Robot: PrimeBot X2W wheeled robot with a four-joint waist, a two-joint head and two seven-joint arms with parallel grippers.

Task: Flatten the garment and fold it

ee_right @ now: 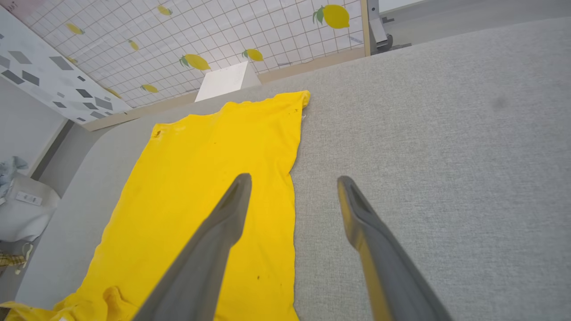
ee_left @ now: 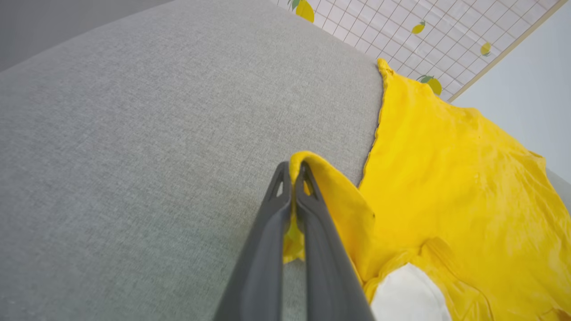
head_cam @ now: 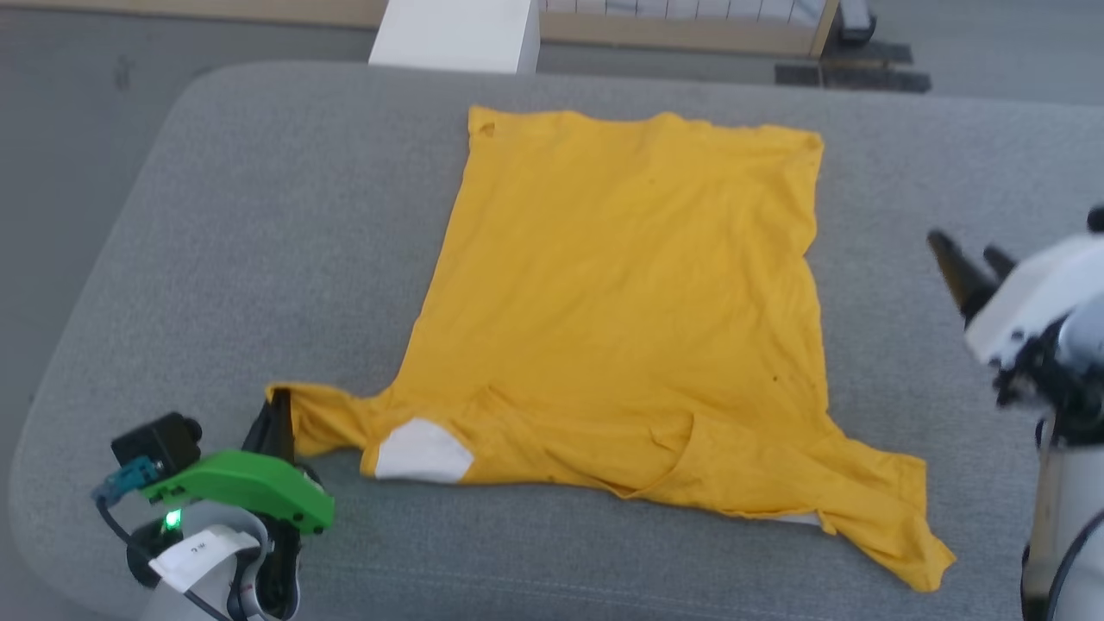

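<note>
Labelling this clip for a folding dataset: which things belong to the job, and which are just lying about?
Job: yellow T-shirt; left claw, shut on its sleeve; right claw, open, beside it; grey padded surface beneath.
Lying about: white block beyond the surface; lemon-print panel; dark floor mat.

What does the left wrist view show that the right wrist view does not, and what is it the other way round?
Left wrist view, not right wrist view: the left gripper, shut on a raised fold of the garment's sleeve.
Right wrist view, not left wrist view: the right gripper, open, jaws apart over the garment's side edge and holding nothing, and a white box beyond the far hem.
Both: the yellow garment lying on the grey padded surface, with a tiled wall with lemon prints behind.
</note>
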